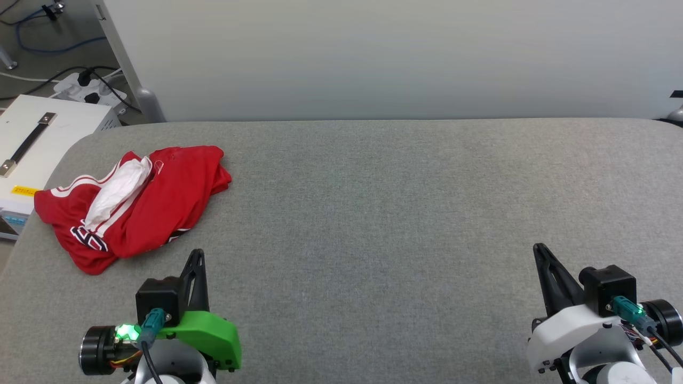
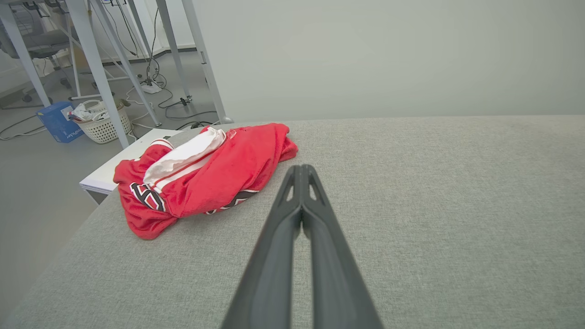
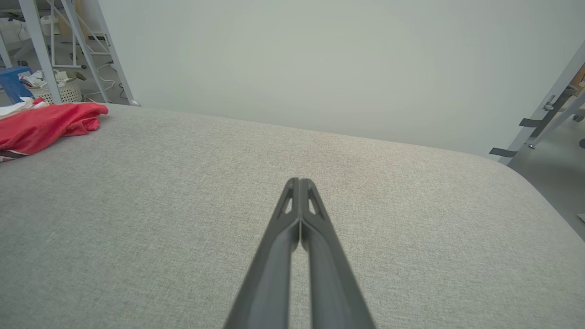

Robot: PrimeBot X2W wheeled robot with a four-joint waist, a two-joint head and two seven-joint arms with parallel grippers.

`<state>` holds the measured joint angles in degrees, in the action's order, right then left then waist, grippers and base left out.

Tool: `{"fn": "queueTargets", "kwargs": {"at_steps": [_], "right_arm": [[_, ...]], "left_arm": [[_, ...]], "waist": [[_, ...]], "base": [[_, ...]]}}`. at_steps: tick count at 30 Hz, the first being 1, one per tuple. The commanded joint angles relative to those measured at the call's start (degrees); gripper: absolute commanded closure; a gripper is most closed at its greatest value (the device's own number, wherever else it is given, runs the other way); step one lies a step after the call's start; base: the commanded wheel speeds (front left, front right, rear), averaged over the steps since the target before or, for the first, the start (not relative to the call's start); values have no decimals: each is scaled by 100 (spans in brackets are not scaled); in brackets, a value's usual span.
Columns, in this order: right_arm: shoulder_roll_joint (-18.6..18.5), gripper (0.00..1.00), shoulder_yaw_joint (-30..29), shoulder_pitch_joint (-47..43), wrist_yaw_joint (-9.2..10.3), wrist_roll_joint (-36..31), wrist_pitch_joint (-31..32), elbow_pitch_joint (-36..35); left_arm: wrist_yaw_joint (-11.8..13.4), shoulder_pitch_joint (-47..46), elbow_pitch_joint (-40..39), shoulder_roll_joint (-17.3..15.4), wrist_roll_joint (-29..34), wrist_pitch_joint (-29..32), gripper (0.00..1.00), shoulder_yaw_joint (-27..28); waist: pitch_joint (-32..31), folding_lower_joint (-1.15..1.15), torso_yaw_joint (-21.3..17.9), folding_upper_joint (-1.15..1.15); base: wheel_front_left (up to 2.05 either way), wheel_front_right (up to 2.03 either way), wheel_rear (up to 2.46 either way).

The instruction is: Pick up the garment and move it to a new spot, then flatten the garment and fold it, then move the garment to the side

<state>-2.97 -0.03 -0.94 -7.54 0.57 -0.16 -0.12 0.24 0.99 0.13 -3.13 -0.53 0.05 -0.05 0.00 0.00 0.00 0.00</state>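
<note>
The grey tabletop (image 1: 400, 213) is bare across its middle and right, so there is plenty of room for a new spot. The garment (image 1: 160, 213) lies bunched in a loose heap at the tabletop's left side. Its leftmost lobe reaches the rim, next to a white box (image 1: 48, 128) that stands beyond the edge.

In the head view the heap's long axis runs on a diagonal, from the near-left lobe up to the far-right corner. A white sleeve lies along the top in the same direction.

The left fingers (image 1: 195, 277) are pressed together and hold nothing. They sit just short of the heap's near edge, and the garment is ahead of them and to their left. The right fingers (image 1: 552, 277) are also clenched and empty, and they are well apart from the cloth on the far side of the tabletop. The left arm is therefore clearly the nearer one. My judgement is that the pick calls for it to open, then reach forward and leftward.

The left wrist view shows the heap's (image 2: 228, 169) height and the black-and-white lettering on its near flank, with the closed left fingers (image 2: 279, 265) pointing past its right end. The right wrist view catches one end of the garment (image 3: 41, 123) at its left edge, far from the right fingers (image 3: 274, 274).
</note>
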Motion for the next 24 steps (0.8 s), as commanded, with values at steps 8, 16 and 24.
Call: {"fn": "queueTargets", "kwargs": {"at_steps": [8, 16, 24], "right_arm": [[10, 100, 3, 94, 5, -57, 16, 12], [10, 100, 3, 94, 5, -57, 16, 12], [-1, 0, -3, -2, 0, 10, -3, -1]], "left_arm": [[-24, -99, -13, 25, 53, -5, 100, 5], [-24, -99, -13, 25, 53, -5, 100, 5], [2, 7, 2, -1, -5, -1, 0, -2]], "waist": [[0, 0, 0, 0], [0, 0, 0, 0], [0, 0, 0, 0]], "base": [[0, 0, 0], [0, 0, 0], [0, 0, 0]]}}
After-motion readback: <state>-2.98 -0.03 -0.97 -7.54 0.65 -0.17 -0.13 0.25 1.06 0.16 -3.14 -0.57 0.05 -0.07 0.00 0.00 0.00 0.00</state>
